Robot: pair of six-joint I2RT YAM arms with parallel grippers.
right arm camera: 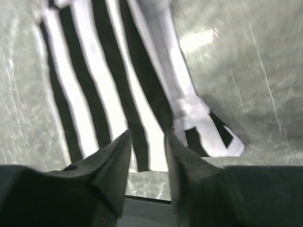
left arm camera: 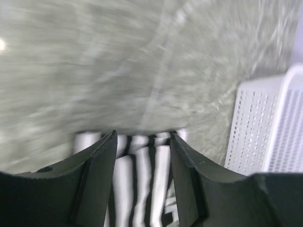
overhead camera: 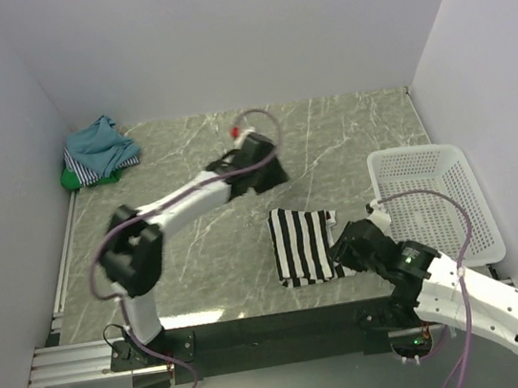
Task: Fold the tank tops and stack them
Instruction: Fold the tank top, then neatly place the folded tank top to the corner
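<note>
The black-and-white striped tank top (overhead camera: pixel 303 244) lies folded on the marble table near the front, right of the middle. It also shows in the left wrist view (left arm camera: pixel 142 179) and the right wrist view (right arm camera: pixel 118 80). My left gripper (overhead camera: pixel 271 173) is open and empty above the table, behind the striped top (left arm camera: pixel 143 142). My right gripper (overhead camera: pixel 342 245) is open and empty at the top's right front edge (right arm camera: pixel 147 137). A heap of teal-blue (overhead camera: pixel 102 144), thin-striped (overhead camera: pixel 87 172) and green (overhead camera: pixel 72 179) tank tops lies at the back left corner.
A white lattice basket (overhead camera: pixel 434 203) stands at the right side, also in the left wrist view (left arm camera: pixel 265 127). White walls close in the table on the left, back and right. The black rail (overhead camera: pixel 259 334) runs along the front edge.
</note>
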